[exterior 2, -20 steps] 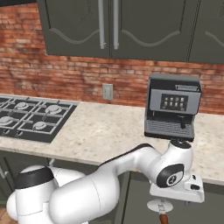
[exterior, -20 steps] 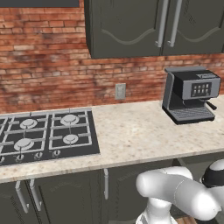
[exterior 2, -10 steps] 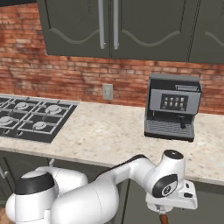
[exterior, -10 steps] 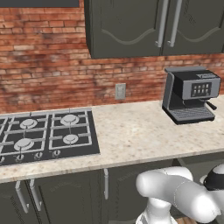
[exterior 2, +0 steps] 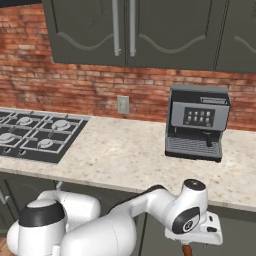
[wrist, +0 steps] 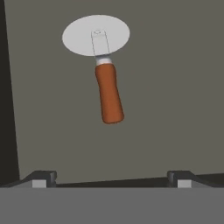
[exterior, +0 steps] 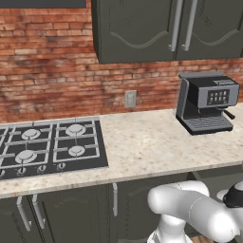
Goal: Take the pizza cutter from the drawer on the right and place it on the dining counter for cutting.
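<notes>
Lower now than a second ago, the arm reaches below the counter [exterior 2: 125, 160]. Its gripper [wrist: 109, 178] hangs spread wide above the pizza cutter [wrist: 105, 72], which lies untouched on the open drawer [wrist: 175, 87] floor. Grasping and carrying remain.

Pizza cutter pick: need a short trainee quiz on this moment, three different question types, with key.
1. True or false: the gripper is shut on the pizza cutter.
2. In the hand view, the cutter lies on: A) the gas hob B) the grey drawer floor C) the coffee machine.
3. Fill in: the cutter's handle is reddish-____.

Key: 1 false, the fingers stand wide apart, short of the cutter. 2 B. 3 brown.
</notes>
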Tool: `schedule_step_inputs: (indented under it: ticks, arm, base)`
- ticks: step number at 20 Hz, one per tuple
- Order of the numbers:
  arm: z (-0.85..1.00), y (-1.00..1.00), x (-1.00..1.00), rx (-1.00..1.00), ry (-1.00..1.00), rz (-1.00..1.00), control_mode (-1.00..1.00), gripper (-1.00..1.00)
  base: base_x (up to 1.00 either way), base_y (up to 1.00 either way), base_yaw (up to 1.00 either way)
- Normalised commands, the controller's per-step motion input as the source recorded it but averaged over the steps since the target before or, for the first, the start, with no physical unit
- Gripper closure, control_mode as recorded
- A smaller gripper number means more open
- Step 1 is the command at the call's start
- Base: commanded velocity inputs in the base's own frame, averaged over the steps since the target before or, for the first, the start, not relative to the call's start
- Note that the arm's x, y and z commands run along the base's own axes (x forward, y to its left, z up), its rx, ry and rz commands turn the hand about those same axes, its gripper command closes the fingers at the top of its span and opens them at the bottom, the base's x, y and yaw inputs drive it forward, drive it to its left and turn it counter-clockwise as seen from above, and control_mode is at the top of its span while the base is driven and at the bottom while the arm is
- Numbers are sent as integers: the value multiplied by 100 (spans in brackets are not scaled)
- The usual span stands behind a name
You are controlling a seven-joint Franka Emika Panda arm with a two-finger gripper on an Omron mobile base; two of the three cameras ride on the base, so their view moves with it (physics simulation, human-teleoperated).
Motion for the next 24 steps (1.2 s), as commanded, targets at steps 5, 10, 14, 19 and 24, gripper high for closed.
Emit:
schedule_step_inputs:
  ticks: [5,10,14,19,24]
  arm:
    - [-11,0,0,0,0,0,-100,-100]
    - [-14,0,0,0,0,0,-100,-100]
    - [-19,0,0,0,0,0,-100,-100]
    - [-16,0,1,0,0,0,-100,-100]
    - [-11,0,5,0,0,0,-100,-100]
  base:
    - [0,0,0]
    - [0,0,0]
    - [0,0,0]
    - [0,0,0]
    - [0,0,0]
